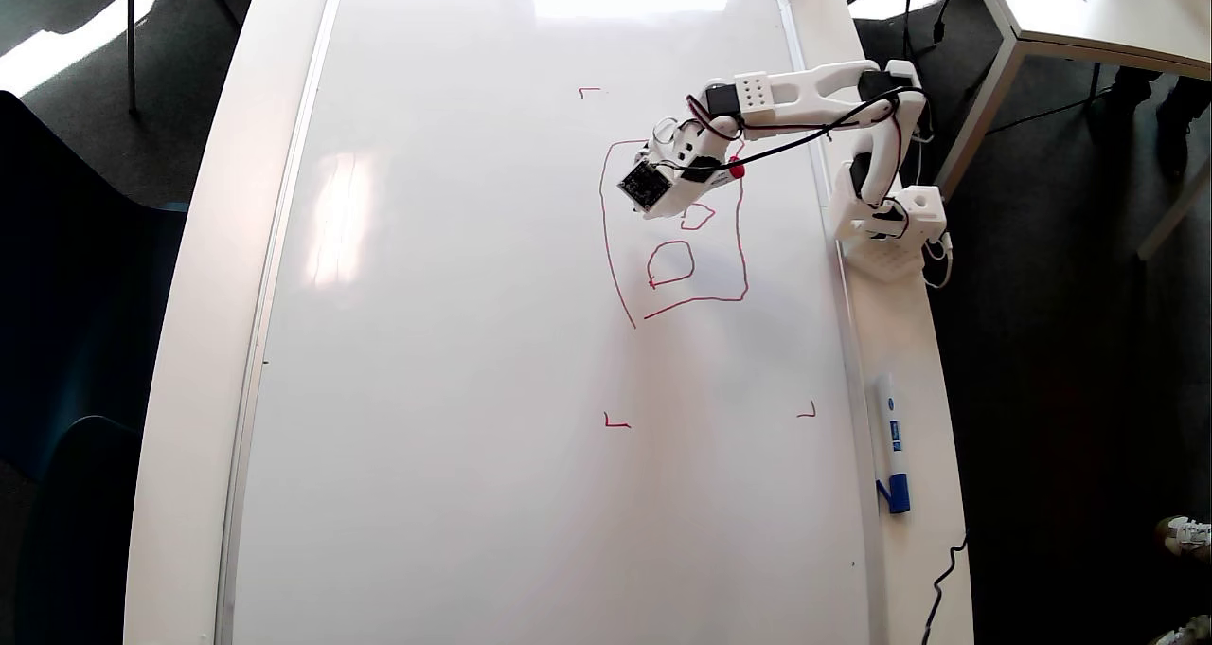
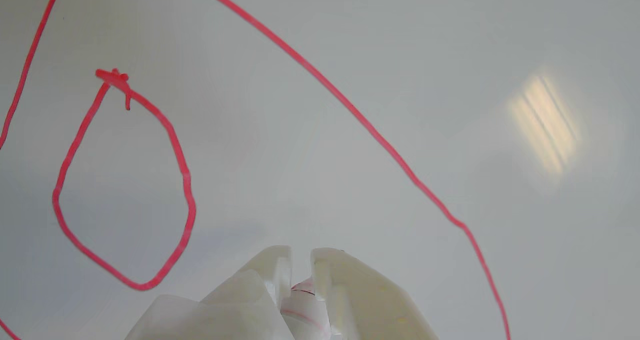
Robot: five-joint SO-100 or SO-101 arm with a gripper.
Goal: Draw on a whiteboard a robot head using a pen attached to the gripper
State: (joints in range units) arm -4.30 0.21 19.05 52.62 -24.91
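Surface: big whiteboard on table.
Pincer: squeezed tight on pen, so it can draw.
Robot head: unfinished, upper right.

Dark floor (sunlit patch), second white table.

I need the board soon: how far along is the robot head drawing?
Done: most of the head outline and two inner shapes on the whiteboard; the outline's lower corner is open. In hand: the gripper, shut on the pen, sits over the upper part. No third shape or antenna shows yet.
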